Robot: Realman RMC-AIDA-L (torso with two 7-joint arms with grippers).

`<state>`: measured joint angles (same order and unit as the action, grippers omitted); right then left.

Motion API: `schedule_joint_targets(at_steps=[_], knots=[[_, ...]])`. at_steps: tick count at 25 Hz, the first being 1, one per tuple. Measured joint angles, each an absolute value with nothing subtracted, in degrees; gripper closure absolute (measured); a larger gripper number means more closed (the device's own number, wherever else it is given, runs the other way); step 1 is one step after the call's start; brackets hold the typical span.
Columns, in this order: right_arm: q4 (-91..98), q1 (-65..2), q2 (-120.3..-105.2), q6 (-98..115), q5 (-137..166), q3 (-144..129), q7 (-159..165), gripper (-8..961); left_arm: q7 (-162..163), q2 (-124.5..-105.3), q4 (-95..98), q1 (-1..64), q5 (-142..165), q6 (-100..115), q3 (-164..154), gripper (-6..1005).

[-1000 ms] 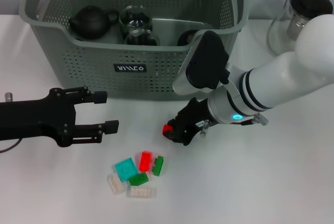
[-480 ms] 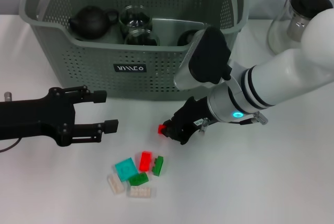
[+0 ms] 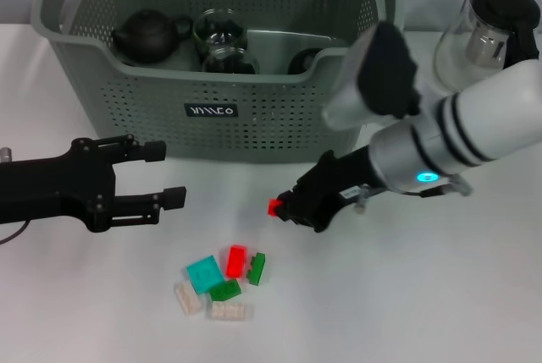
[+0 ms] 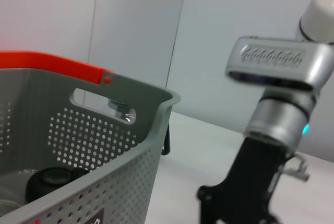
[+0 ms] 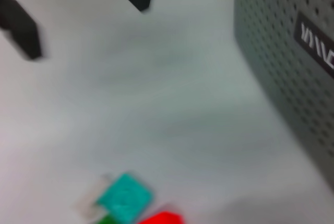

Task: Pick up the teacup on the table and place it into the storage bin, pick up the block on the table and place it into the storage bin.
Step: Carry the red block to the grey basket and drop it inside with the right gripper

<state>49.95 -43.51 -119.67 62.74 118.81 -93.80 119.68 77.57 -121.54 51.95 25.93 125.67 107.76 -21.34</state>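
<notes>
**Spotter:** Walk me across, left first.

**Operator:** My left gripper (image 3: 161,174) hovers over the table (image 3: 440,295) in front of the storage bin (image 3: 127,101), fingers spread wide, holding nothing. Below centre lies a loose pile of blocks (image 3: 222,281), well apart from either gripper. Right of that, my right gripper (image 3: 284,208) is clamped on a small red block (image 3: 274,206), near the bin's front wall.

**Spotter:** How will it handle?

**Operator:** I judge it light, rigid plastic, not fragile, but slick and tiny, so it could twist out. Pinching across its flat sides seems best. A dark teapot (image 3: 148,35) and glassware already sit in the bin; a drop from height could chip them.
</notes>
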Motion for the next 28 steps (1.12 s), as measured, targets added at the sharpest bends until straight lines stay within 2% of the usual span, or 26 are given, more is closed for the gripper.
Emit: schedule_joint_targets(at_steps=[5,11,16,22,28], knots=[[61.21,-39.73,-119.87,76.64,119.71,-86.21,120.0,841,77.63,-121.48,51.93,25.85,125.67,107.74,-20.62,218],[72.68,-41.3,-120.1,86.91,117.76,-77.28,123.19,840,77.55,-121.46,51.86,25.84,125.55,107.75,-20.0,217],[71.82,-49.45,-119.03,85.72,119.76,-68.23,124.0,835,77.39,-121.46,51.85,25.89,125.44,107.8,-19.66,218],[59.99,-59.24,-117.86,75.22,131.3,-62.33,125.0,824,77.36,-121.46,51.85,26.11,125.42,107.77,-19.95,218],[55.96,-61.14,-117.89,69.57,137.35,-61.77,125.39,814,77.51,-121.44,51.85,26.17,125.42,107.75,-20.2,218]])
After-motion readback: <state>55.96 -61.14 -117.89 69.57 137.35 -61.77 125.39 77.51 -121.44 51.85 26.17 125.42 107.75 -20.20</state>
